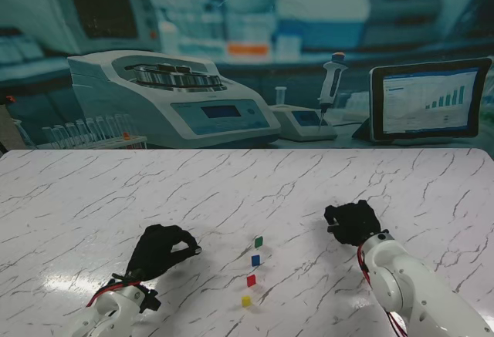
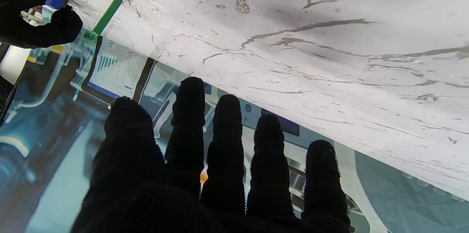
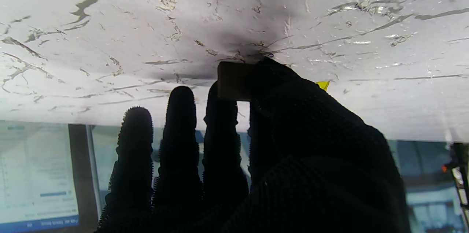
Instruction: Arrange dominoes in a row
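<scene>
Four dominoes stand in a row at lower centre: green, blue, red, yellow. The left hand is empty, fingers apart. The right hand pinches a dark domino against the table, whose upper stretch offers broad room.

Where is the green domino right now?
In the stand view the green domino stands mid-table at the far end of the row, just beyond the blue domino, between the two hands.
</scene>
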